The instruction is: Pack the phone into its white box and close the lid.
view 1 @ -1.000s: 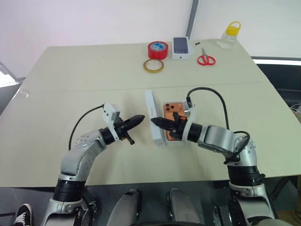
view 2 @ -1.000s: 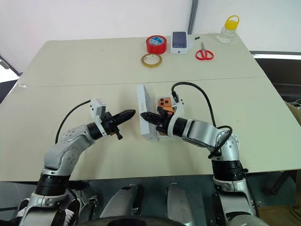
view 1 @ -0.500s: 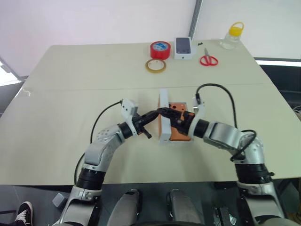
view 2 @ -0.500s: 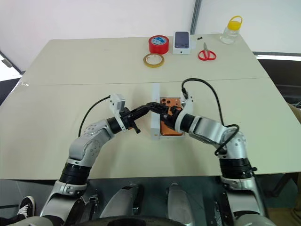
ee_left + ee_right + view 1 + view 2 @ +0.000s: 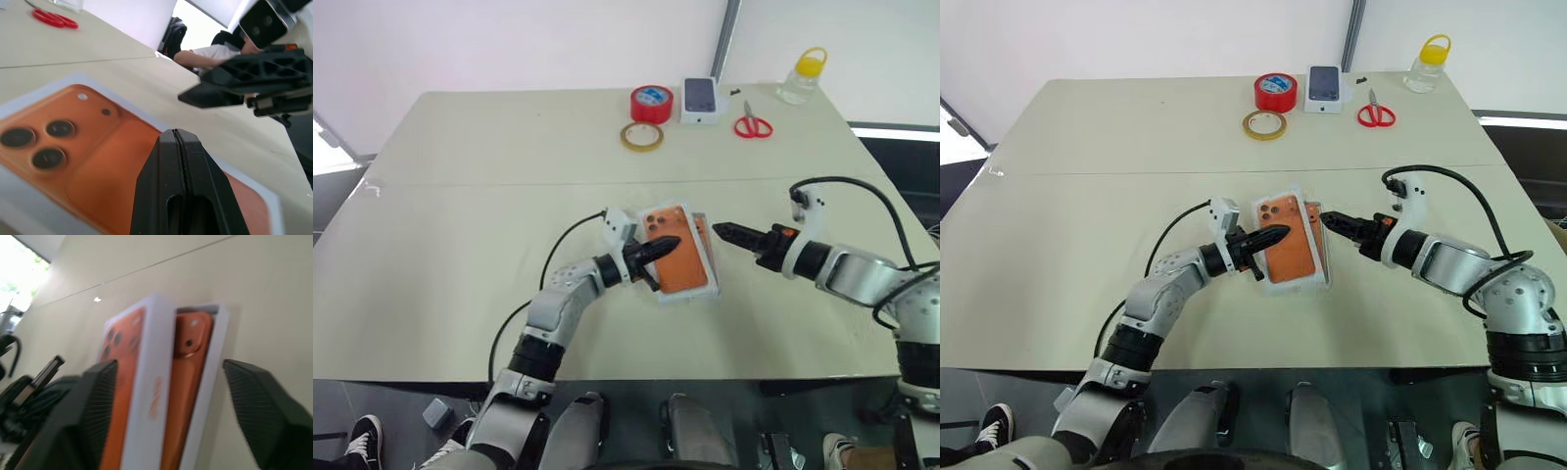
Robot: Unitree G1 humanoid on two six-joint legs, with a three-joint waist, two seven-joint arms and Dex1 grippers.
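The lid, white-edged with an orange phone picture on top, lies tilted over the white box near the table's middle. In the right wrist view the lid leans askew and the orange phone shows inside the box beside it. My left gripper is shut, its tip resting on the lid's top. Just to the right of the box hovers my right gripper, apart from it, with its fingers spread open and nothing between them.
At the table's far edge stand a red tape roll, a tan tape ring, a small white box with a phone picture, red scissors and a yellow-capped bottle. A seated person shows beyond the table.
The lid, which stood on its edge beside the box, has tipped down over it. My left gripper moved right onto it. My right gripper opened and drew back to the right.
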